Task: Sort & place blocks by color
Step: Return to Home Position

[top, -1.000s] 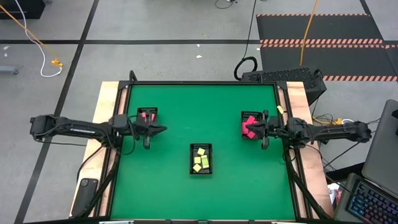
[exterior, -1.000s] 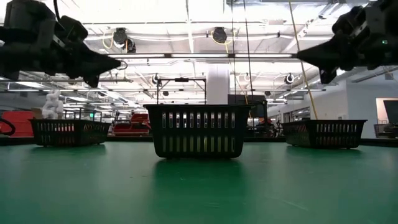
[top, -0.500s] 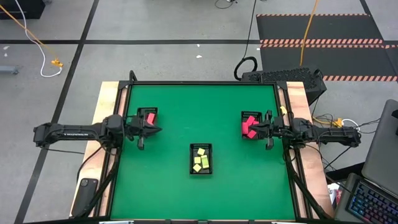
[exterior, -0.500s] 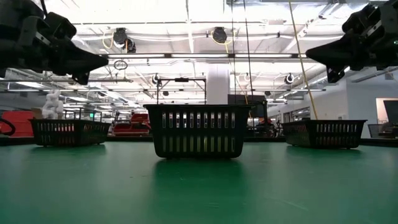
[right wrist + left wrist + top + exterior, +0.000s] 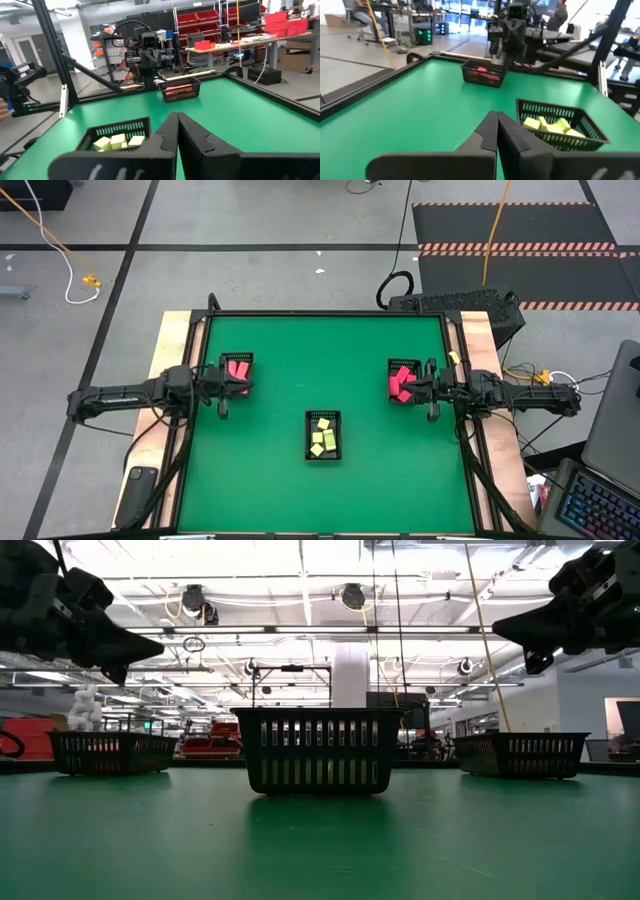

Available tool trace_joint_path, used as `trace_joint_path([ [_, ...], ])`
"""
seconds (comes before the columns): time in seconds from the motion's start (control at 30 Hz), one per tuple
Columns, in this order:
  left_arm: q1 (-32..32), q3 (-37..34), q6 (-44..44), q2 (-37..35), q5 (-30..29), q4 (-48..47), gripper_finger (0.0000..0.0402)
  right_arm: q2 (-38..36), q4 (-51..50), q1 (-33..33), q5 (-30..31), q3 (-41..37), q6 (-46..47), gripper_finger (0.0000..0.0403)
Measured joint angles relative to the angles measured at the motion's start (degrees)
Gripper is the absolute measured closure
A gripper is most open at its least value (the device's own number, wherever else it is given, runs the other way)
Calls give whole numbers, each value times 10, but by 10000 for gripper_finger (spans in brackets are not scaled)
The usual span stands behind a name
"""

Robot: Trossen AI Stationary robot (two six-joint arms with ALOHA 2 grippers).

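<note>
Three black slotted trays stand on the green table. The left tray holds salmon-red blocks. The right tray holds pink-red blocks. The middle tray holds pale yellow blocks. My left gripper hovers shut and empty beside the left tray, above the table; its shut fingertips show in the left wrist view. My right gripper hovers shut and empty over the right tray's near side; its shut fingertips show in the right wrist view.
The table has a raised black rim. A dark device lies on the wooden ledge at the near left. The green surface between the trays and toward the near edge is bare.
My left gripper has drawn back toward the table's left edge, staying shut and at the same height. My right gripper has drawn back a little toward the right edge, then stopped. The trays and blocks have not moved.
</note>
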Motion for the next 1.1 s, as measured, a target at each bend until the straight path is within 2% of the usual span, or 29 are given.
trace_joint_path([
  [0.37, -62, 1, -13, 1, -45, 2, 401, 0, 0, -3, 10, 0, -7, 403],
  [0.5, -82, 1, 19, 1, -65, 5, 401, 0, 0, -3, 8, 0, -9, 403],
  [0.63, -83, 1, 26, 1, -67, 4, 401, 0, -5, -3, -17, 0, -17, 403],
  [1.1, -83, 1, 51, 28, -64, 3, 375, 20, 7, -1, -17, -7, -18, 403],
])
